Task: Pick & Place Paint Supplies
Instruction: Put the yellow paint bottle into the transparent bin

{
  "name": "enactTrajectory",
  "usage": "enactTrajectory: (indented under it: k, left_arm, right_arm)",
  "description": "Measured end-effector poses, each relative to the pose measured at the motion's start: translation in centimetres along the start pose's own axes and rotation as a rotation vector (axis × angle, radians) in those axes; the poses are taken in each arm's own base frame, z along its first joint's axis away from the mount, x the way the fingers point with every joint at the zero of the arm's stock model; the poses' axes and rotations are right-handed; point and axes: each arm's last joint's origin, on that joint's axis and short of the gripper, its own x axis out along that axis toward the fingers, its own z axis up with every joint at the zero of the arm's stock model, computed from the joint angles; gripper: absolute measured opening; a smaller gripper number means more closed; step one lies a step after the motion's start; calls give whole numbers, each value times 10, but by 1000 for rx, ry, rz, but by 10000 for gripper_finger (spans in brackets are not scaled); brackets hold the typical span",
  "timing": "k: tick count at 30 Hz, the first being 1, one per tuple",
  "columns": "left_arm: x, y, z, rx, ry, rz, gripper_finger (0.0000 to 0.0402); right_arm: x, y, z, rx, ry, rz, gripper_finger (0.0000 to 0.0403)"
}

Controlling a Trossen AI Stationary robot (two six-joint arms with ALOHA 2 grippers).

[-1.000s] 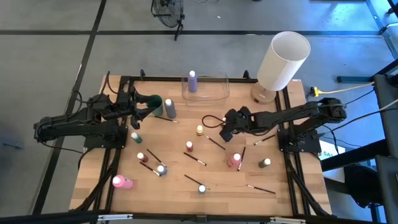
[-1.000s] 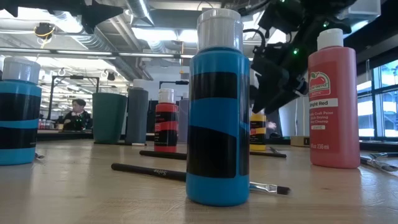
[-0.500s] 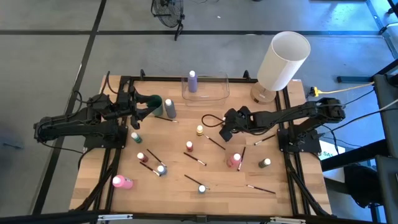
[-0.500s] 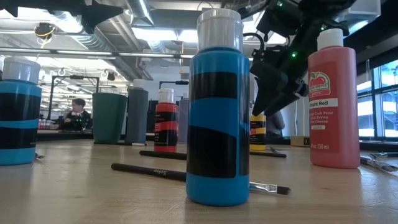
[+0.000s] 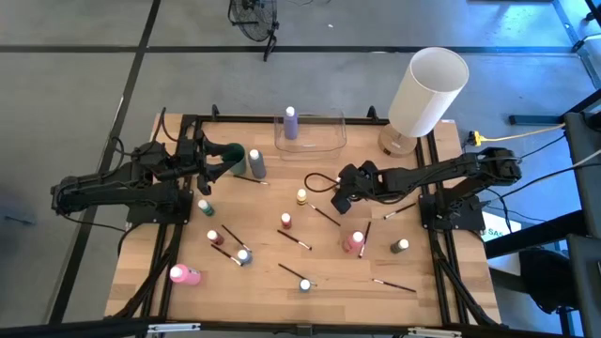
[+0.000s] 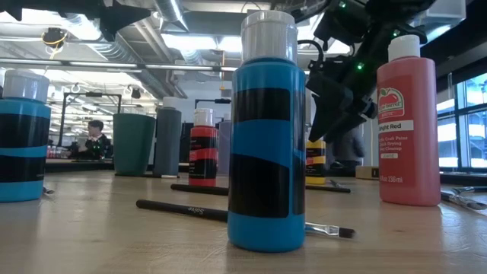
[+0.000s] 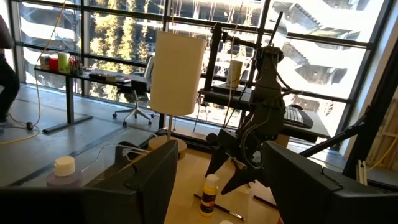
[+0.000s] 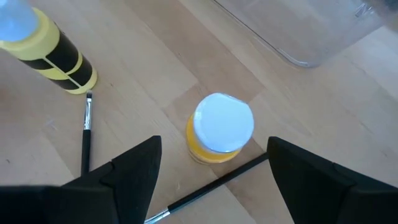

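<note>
**Two arms poised among scattered paint bottles and brushes**

The clear container (image 5: 310, 131) at the table's far edge serves as landmark. A lilac bottle (image 5: 290, 122) stands upright inside it, toward its left end. A large white cylinder (image 5: 427, 91) stands to the container's right, leaning in the overhead view.

In front of the container, a yellow bottle (image 5: 301, 197) stands upright, cap up. The right gripper (image 5: 340, 199) hovers just to its right with its fingers spread and nothing between them; the right wrist view looks straight down on another bottle's white cap (image 8: 223, 122) between those fingers. A thin brush (image 8: 205, 190) lies flat beside the bottle's base, and the first yellow bottle (image 8: 46, 50), with black bands, stands upright near it. The right arm reaches in from the table's right edge, forearm nearly level.

Left of the container, a green bottle (image 5: 234, 159) and a grey bottle (image 5: 255, 164) stand side by side. The left gripper (image 5: 218, 163) is high above the table, fingers parted, well clear of the green bottle.

Nearer the table's front, away from the container, more upright bottles and flat brushes lie scattered, among them a pink bottle (image 5: 184, 274) standing upright.
</note>
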Motion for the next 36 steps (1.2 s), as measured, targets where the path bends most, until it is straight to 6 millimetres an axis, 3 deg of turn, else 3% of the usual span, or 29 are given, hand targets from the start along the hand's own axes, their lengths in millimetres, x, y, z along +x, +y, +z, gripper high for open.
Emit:
enactTrajectory:
  k: [15,27,36]
  left_arm:
    - [0,0,0,0,0,0,229]
    - [0,0,0,0,0,0,230]
    - [0,0,1,0,-10,-1,230]
  right_arm:
    - [0,-1,3,-1,-64,-51,294]
    - [0,-1,6,6,-87,-62,245]
    - [1,-2,6,10,-60,-29,240]
